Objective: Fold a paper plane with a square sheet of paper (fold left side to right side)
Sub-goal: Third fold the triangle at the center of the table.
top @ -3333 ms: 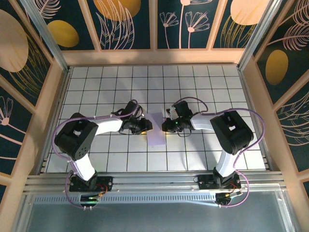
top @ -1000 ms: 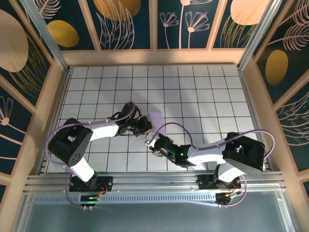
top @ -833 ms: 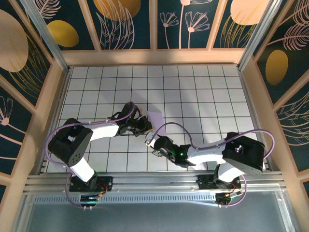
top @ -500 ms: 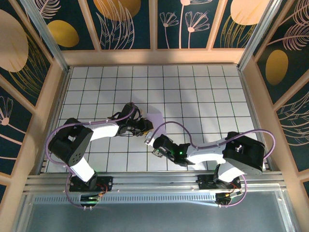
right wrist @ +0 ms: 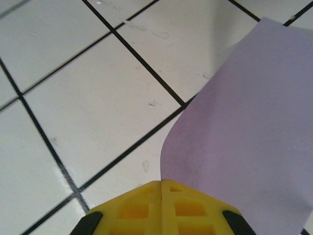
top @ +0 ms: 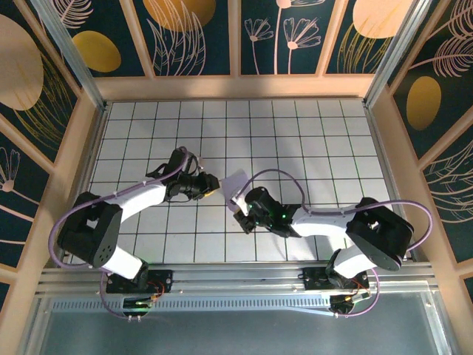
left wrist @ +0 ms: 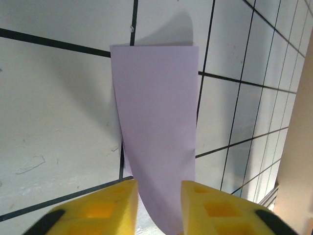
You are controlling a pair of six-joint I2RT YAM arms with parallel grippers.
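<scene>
The square sheet of paper [top: 236, 182] is pale lavender and lies folded into a narrow rectangle on the tiled floor, not shaped as a paper plane. In the left wrist view the sheet [left wrist: 156, 112] runs up from the floor between my yellow fingers [left wrist: 98, 213]. My left gripper [top: 214, 185] [left wrist: 159, 208] is open just left of the sheet, jaws apart on either side of the raised end. My right gripper [top: 238, 202] [right wrist: 162, 183] is shut on the sheet's near edge, and the paper [right wrist: 244, 122] curls up from the tiles there.
The white tiles with black lines [top: 295, 140] spread out on all sides. Wooden walls [top: 236, 86] close the back and both sides, and a metal rail [top: 236, 277] runs along the near edge by the arm bases.
My right gripper swung round to the near side of the sheet and shut on its edge. My left gripper drew back to the left and its jaws narrowed a little.
</scene>
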